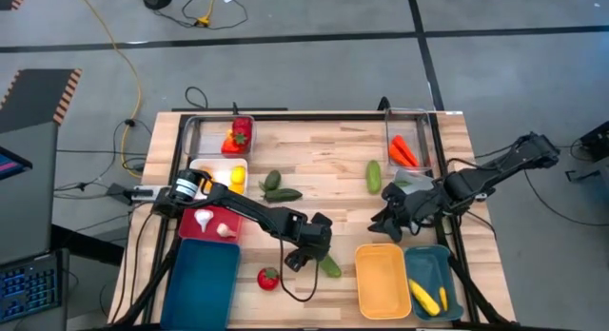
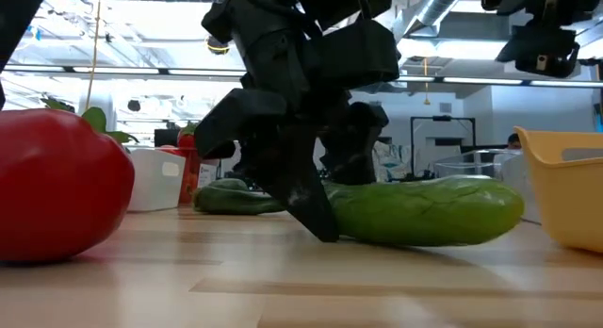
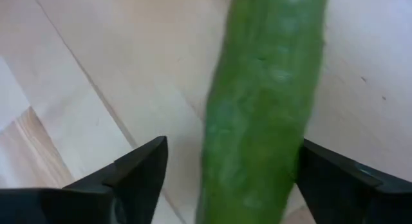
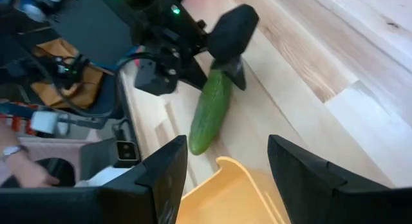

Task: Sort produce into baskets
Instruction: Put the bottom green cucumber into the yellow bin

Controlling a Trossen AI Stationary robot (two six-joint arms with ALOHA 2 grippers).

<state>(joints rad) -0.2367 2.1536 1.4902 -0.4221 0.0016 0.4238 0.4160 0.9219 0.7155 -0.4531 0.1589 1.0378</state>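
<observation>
A green cucumber (image 1: 329, 266) lies flat on the wooden table near the front, also seen in the low view (image 2: 424, 210) and the right wrist view (image 4: 210, 112). My left gripper (image 1: 306, 257) is open and low over it; in the left wrist view its fingers stand on either side of the cucumber (image 3: 264, 108). A red tomato (image 1: 268, 279) rests on the table to its left. My right gripper (image 1: 392, 223) is open and empty, above the table by the orange-yellow basket (image 1: 383, 279). My left gripper comes at the cucumber from above, slanting, with its fingers across it. One finger (image 3: 335, 185) stands right against the cucumber's side (image 3: 290, 153); I cannot tell whether it touches. The other finger (image 3: 138, 172) stands clear of it. The cucumber lies on the table.
Clear baskets stand at the far left (image 1: 195, 136) and the far right (image 1: 423, 117), holding red produce and carrots. A white (image 1: 221, 166), a pink-red (image 1: 190, 226) and a dark teal basket (image 1: 205, 283) line the left. A small teal basket (image 1: 447, 264) is front right. Other cucumbers (image 1: 373, 175) (image 1: 283, 194) lie mid-table.
</observation>
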